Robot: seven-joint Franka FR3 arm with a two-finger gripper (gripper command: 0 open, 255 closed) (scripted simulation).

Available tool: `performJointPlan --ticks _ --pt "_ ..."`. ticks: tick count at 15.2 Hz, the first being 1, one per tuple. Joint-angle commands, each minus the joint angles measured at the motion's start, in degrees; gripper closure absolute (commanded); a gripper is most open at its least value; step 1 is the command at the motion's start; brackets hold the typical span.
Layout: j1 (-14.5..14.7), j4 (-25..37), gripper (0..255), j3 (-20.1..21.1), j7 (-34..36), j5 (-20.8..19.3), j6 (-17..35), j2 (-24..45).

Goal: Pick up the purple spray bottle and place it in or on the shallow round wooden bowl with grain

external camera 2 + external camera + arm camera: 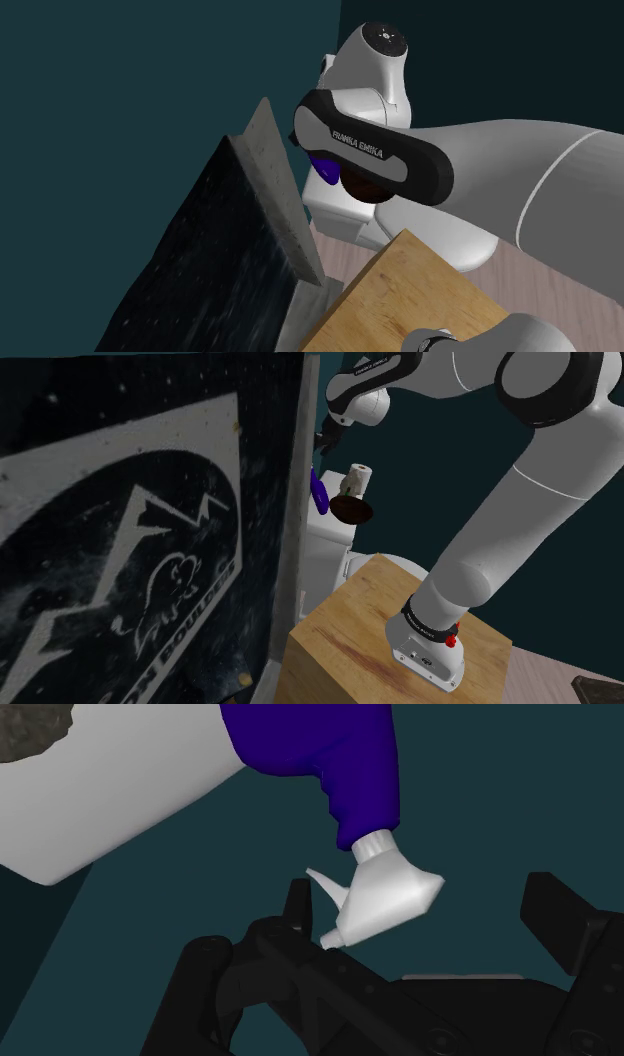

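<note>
**Light, smooth bottle to be gripped below its spray head**

The purple spray bottle [318, 492] is seen in the shoulder view on a white surface [325, 537] beyond the stand, close to the tall printed panel [120, 552]. Just beside it, on the side away from the panel, the dark brown bowl [352, 510] is found, with a pale roll [358, 477] behind it. Whether bottle and bowl touch cannot be told.

The gripper [425, 904] is held above the bottle with its fingers [555, 919] spread wide. In the wrist view the white spray head [385, 894] is seen between them, and nothing is clasped. Whether the trigger brushes the nearer finger cannot be made out.

The bottle is judged to be light and rigid, probably plastic, with a smooth, rounded purple body [320, 744] that may slip under a loose grip. The spray head is a poor place to hold. It is wedge-shaped, its trigger may give under pressure, and the bottle could swing beneath it. A firmer hold is expected on the narrow purple neck [365, 814] just below the collar, or on the upper body if the opening allows. A grip set too high is likely to tip the bottle towards the panel or off the white surface. Because the bowl is shallow, the bottle will probably have to be set down gently so that it does not topple out.
</note>
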Motion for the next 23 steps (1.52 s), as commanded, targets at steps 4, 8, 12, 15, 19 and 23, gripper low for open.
performJointPlan --ticks 4,8,12,15,19,23 --pt "0.4 0.3 0 0.2 -1.8 2.6 3.0 3.5" --pt "0.5 0.4 0 0.3 -2.3 3.4 3.9 4.6" --pt "0.5 0.4 0 0.2 -2.4 3.4 3.9 4.6" --pt "0.6 0.3 255 0.2 -2.3 3.4 4.0 4.5" --pt "0.5 0.6 255 0.1 -2.4 3.4 3.7 4.6" --pt "0.6 0.4 255 0.2 -2.4 3.4 3.9 4.6"
